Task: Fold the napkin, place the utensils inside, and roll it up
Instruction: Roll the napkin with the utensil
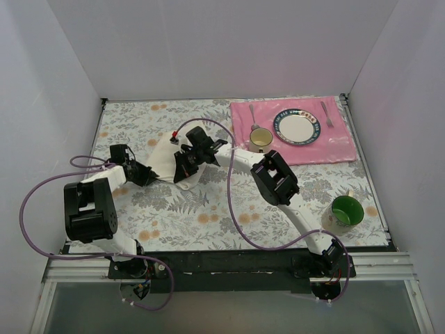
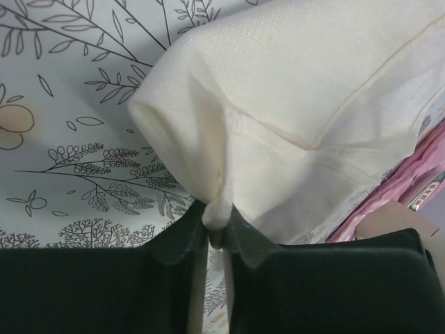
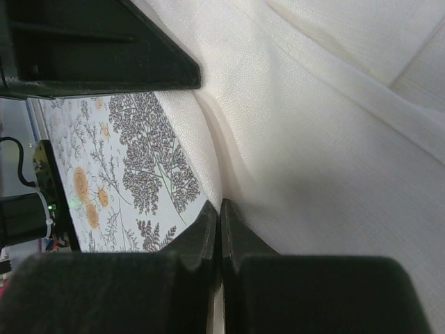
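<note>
While the left gripper (image 2: 217,224) was clamped on a bunched corner of the napkin (image 2: 299,104), its dark fingers (image 2: 139,278) met with only that gathered cloth between them. The cloth swelled up and away from the pinch in a soft rounded fold above the floral table cover (image 2: 69,160). The right gripper (image 3: 220,212) had its jaws pressed together as well, with a thin edge of the napkin running into the tips and a crease pulling away from that spot. From above, both grippers sat at the off-white cloth left of the table's middle, the left one at its near left corner and the right one at its right side, with the napkin crumpled between them. Well apart, at the far right, a pink placemat (image 1: 334,147) carried a plate (image 1: 299,129), with a cream mug (image 1: 261,139) just left of the plate and a small silver utensil (image 1: 327,113) to its right. A green cup (image 1: 346,210) stood near the table's right edge, nearer the arms.
</note>
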Robot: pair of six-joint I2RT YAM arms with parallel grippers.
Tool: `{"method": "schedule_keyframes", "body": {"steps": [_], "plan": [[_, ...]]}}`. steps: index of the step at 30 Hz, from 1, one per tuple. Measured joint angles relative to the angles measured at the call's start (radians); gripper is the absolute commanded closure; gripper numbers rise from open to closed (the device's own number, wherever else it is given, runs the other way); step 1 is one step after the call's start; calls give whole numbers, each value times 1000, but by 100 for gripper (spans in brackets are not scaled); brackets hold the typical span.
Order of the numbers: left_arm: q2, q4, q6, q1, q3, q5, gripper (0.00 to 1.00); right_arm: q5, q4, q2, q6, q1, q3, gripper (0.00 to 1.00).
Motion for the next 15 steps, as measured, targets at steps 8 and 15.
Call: {"method": "schedule_keyframes", "body": {"steps": [8, 15], "plan": [[49, -39, 23, -2, 32, -2, 100, 101, -135, -12, -170, 43, 60, 50], [80, -107, 17, -2, 95, 9, 100, 348, -209, -106, -375, 143, 26, 1]]}}
